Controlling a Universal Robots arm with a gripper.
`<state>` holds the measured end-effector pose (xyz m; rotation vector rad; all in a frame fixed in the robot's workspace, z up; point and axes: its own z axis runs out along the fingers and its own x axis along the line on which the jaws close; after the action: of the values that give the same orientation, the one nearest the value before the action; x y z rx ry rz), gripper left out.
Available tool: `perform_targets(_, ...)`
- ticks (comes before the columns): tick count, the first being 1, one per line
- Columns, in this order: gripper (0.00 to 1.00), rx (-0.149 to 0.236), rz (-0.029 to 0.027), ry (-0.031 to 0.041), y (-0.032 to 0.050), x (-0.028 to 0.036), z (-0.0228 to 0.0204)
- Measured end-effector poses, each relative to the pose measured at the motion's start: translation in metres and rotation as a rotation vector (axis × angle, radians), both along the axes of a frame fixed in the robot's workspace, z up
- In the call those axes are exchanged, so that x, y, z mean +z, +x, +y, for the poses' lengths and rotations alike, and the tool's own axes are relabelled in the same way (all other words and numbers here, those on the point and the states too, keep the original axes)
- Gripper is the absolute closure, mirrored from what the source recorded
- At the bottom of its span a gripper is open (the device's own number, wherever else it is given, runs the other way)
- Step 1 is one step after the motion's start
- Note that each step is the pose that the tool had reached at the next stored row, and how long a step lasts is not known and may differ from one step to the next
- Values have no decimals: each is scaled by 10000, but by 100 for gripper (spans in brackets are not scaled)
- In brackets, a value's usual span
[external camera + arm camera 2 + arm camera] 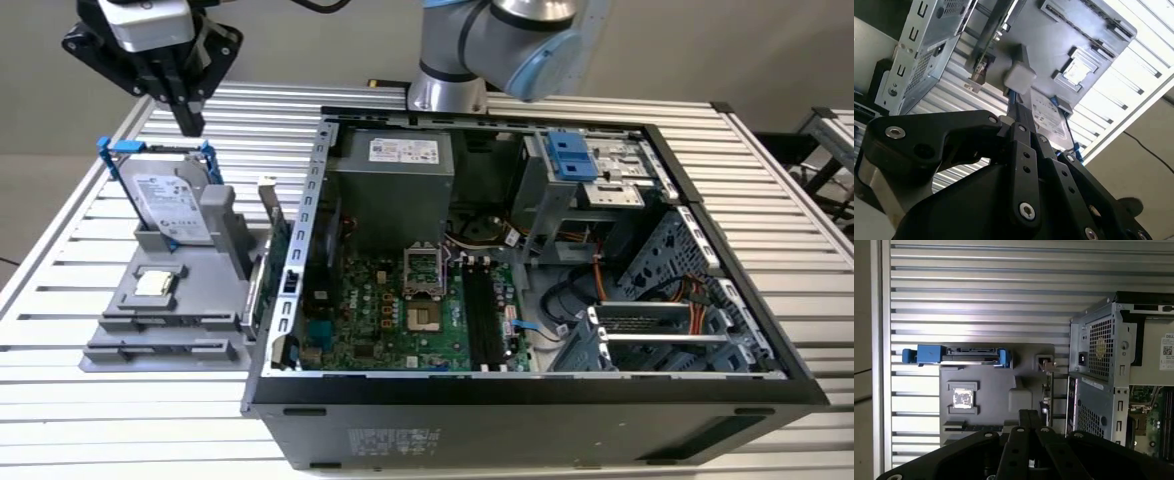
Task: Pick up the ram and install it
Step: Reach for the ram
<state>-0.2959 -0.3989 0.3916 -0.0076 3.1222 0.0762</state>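
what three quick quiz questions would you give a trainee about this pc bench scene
1. True or false: the gripper is holding a part.
2. What stands upright in the grey fixture? A) a hard drive in a blue frame B) a cooling fan C) a keyboard
3. Fill in: in the exterior view, the fixture sits to the exterior view's ____ of the open computer case.

Key: 1 false, its fingers are shut on nothing; 2 A; 3 left.
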Motion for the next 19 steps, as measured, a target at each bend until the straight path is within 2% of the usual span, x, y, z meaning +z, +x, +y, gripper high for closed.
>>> perform_targets(19, 100, 44, 0, 0, -309, -13, 0)
